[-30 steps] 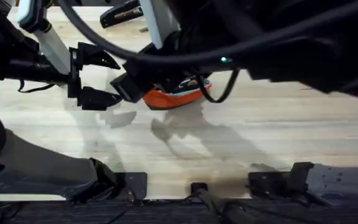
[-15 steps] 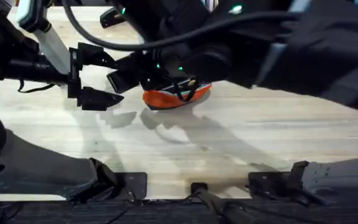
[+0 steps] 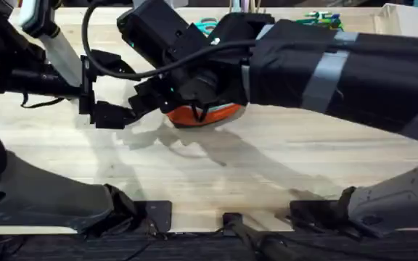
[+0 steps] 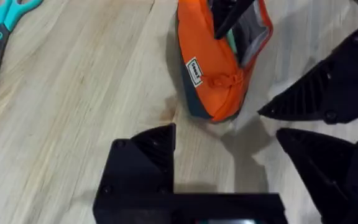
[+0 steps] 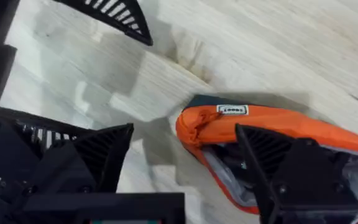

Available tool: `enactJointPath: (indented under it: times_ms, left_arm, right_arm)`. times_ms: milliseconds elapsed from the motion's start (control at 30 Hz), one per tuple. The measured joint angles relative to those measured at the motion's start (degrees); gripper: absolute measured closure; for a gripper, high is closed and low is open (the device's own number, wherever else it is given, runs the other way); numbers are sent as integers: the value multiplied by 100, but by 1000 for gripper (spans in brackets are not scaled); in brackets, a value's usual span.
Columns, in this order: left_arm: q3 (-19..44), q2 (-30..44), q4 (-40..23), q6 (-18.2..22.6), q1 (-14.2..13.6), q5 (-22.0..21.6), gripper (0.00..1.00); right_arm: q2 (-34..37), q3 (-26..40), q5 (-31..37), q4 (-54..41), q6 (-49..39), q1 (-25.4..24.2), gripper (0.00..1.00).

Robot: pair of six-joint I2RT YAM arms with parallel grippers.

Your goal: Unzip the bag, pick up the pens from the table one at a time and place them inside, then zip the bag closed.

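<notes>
Overhead view: the orange bag (image 3: 203,114) lies on the wooden counter (image 3: 281,174), partly under the big right arm that reaches across the middle. The left gripper (image 3: 115,90) sits just to the side of the bag, with its two black fingers spread apart and nothing between them. In the left wrist view, the bag (image 4: 213,74) lies just ahead of the left gripper (image 4: 241,140), apart from its fingers. The bag's top is unzipped and gaping, and a dark finger of the other arm hovers over the opening. The orange pull tab (image 4: 227,79) hangs at the end of the bag nearest the left gripper. Teal scissors (image 4: 2,34) lie on the counter well off to one side. In the right wrist view, the right gripper (image 5: 185,165) has its fingers wide apart. One finger (image 5: 284,168) is over the open mouth of the bag (image 5: 278,124), and the other hangs over the counter beside the bag.
</notes>
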Motion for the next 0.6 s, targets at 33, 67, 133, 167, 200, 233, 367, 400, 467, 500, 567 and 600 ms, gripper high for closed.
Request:
enactJointPath:
  times_ms: [33, 67, 133, 167, 200, 233, 367, 400, 467, 500, 567, 600]
  left_arm:
    - [0, 0, 0, 0, 0, -4, 7]
    - [0, 0, 0, 0, 0, -18, 7]
    - [0, 0, 0, 0, 0, -60, 7]
    - [0, 0, 0, 0, 0, -93, 7]
    - [0, 0, 0, 1, 0, -136, 7]
    - [0, 0, 0, 0, 0, -173, 7]
    - [0, 0, 4, 0, 0, -349, 7]
    - [0, 0, 10, 1, 0, -403, 7]
    - [0, 0, 76, 2, 0, -489, 8]
    - [0, 0, 120, 2, 0, -524, 8]
    - [0, 0, 193, 2, 0, -581, 8]
    - [0, 0, 218, 2, 0, -594, 8]
  right_arm:
    - [0, 0, 1, 32, -27, 0, 4]
    - [0, 0, 3, 70, -74, 0, 4]
    - [0, 0, 3, 96, -174, 0, 4]
    - [0, 0, 3, 98, -225, 0, 4]
    - [0, 0, 5, 100, -259, 0, 4]
    - [0, 0, 8, 100, -286, 0, 4]
    - [48, 2, 16, 111, -368, 0, 4]
    - [80, 2, 16, 111, -383, -2, 4]
    - [147, 2, 16, 105, -392, 0, 4]
    - [188, 2, 17, 104, -394, 0, 4]
    - [267, 2, 17, 104, -400, 0, 4]
    - [302, 2, 17, 110, -410, 0, 4]
